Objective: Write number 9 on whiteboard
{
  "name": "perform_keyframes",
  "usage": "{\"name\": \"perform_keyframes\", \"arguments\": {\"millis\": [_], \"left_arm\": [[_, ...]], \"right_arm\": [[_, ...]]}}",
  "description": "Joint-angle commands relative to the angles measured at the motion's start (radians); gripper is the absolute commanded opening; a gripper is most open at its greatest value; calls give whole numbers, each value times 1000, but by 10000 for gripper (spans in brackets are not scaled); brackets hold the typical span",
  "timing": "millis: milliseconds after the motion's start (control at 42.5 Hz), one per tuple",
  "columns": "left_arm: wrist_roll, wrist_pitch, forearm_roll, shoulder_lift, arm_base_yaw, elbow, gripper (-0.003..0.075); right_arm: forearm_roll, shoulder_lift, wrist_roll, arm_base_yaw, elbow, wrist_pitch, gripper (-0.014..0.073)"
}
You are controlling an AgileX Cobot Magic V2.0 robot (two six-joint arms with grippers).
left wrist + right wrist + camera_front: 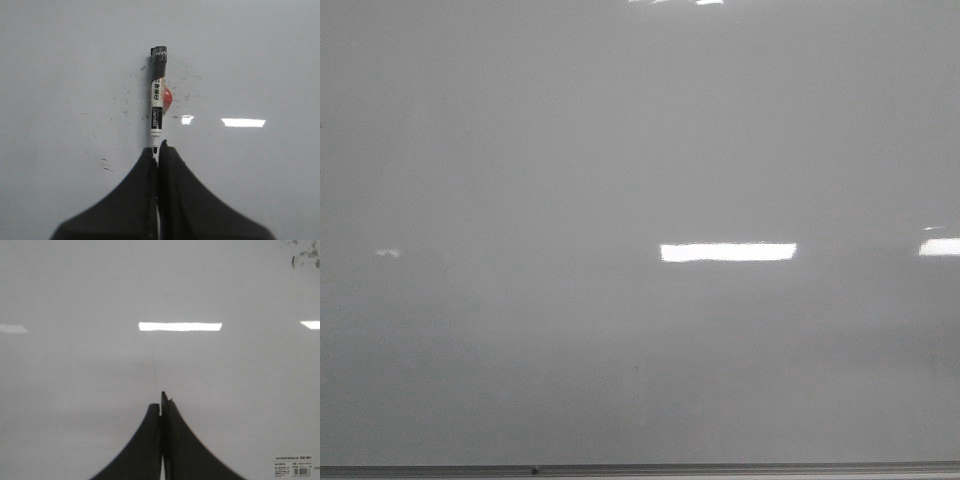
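Background: a flat, glossy pale grey surface fills every view. No wall, floor, window or furniture visible. Lighting comes from overhead: long bright rectangular reflections [728,252] lie across the surface in the front view, with a second at the right edge and a faint one far left. A thin grey frame edge [720,468] runs along the bottom of the front view.

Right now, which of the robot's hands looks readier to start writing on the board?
The left hand: it is shut on nothing, but a marker is just ahead of it on the whiteboard. The right hand is shut on nothing. No 9 is visible yet.
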Motion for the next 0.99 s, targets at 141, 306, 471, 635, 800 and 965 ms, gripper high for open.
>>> {"name": "perform_keyframes", "arguments": {"millis": [141, 306, 471, 635, 800, 965], "left_arm": [[-1, -118, -9, -20, -1, 1, -19], [-1, -258, -9, -20, -1, -4, -19], [-1, -235, -4, 0, -1, -143, -19], [2, 19, 54, 133, -1, -341, -19], [7, 115, 59, 293, -1, -415, -19], [7, 124, 59, 360, -1, -420, -13]], "right_arm": [[-8, -18, 0, -4, -3, -82, -31], [-8, -18, 0, -4, -16, -157, -31], [-9, -15, 0, -4, -151, -62, -38], [-9, 68, 0, -4, -333, 94, -69], [-9, 193, 0, -4, -427, 142, -69], [-9, 253, 0, -4, -430, 139, -68]]}}
